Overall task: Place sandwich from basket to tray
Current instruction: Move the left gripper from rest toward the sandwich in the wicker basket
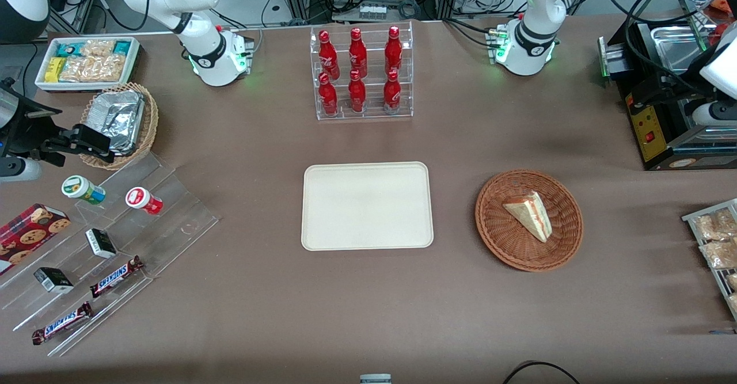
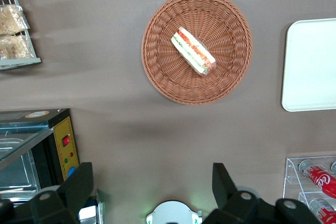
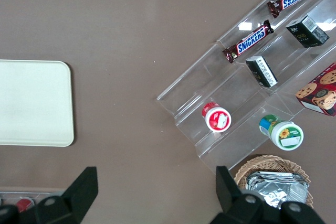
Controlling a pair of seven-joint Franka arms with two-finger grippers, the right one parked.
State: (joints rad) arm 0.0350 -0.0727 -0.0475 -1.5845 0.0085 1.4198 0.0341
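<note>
front view: sandwich point(image 1: 531, 215) in basket point(image 1: 495, 231); gripper point(image 2: 152, 184) high above

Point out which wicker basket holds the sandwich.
The reddish-brown shallow basket beside the tray holds the sandwich; the tan one holds foil containers. The open end effector hovers above.

The cream rectangular tray point(image 1: 367, 205) lies at the centre of the front frame on the brown table point(image 1: 368, 315). Beside it, toward the working arm's end, sits the reddish-brown round wicker basket point(image 1: 492, 225), with the wrapped triangular sandwich point(image 1: 530, 214) in it. The left gripper point(image 2: 152, 187) hangs above the table with its fingers spread, apart from the basket.
</note>
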